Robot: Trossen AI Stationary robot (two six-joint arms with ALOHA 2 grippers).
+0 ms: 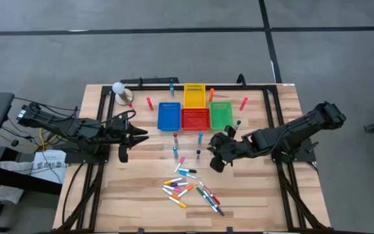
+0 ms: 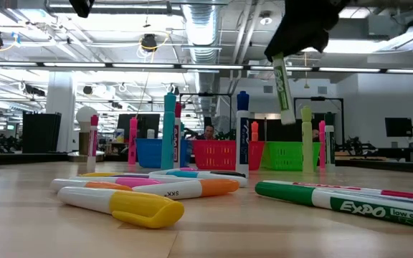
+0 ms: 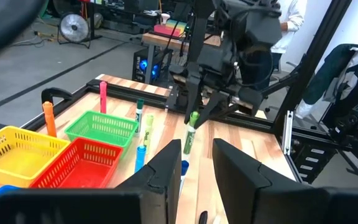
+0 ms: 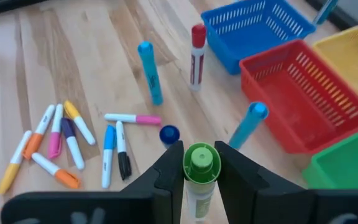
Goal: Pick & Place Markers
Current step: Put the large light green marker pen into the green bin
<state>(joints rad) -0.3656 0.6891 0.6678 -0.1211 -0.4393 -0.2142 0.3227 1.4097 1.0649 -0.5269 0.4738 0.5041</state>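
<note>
Nearest to the low camera I see the loose markers (image 2: 149, 188) lying on the bench (image 2: 214, 229); the yellow-capped one in front is clear, but the green one at the right is cut off by the picture edge. From above they form a scattered group (image 1: 190, 188) on the near part of the bench, and the small ones I cannot tell apart well.

Behind them my right claw (image 4: 194, 171) hangs above the bench, clamped on a green marker (image 4: 199, 167). In the low view this marker (image 2: 283, 89) is tilted and its top is hidden inside the dark claw. Several markers stand upright below it, for example a blue one (image 4: 150, 72).

My left claw (image 1: 123, 155) waits above the left side of the bench, its fingers a little apart and holding nothing.

Farthest are the bins: blue (image 1: 169, 116), red (image 1: 195, 119), green (image 1: 221, 114) and yellow (image 1: 195, 95). More markers stand around them.
</note>
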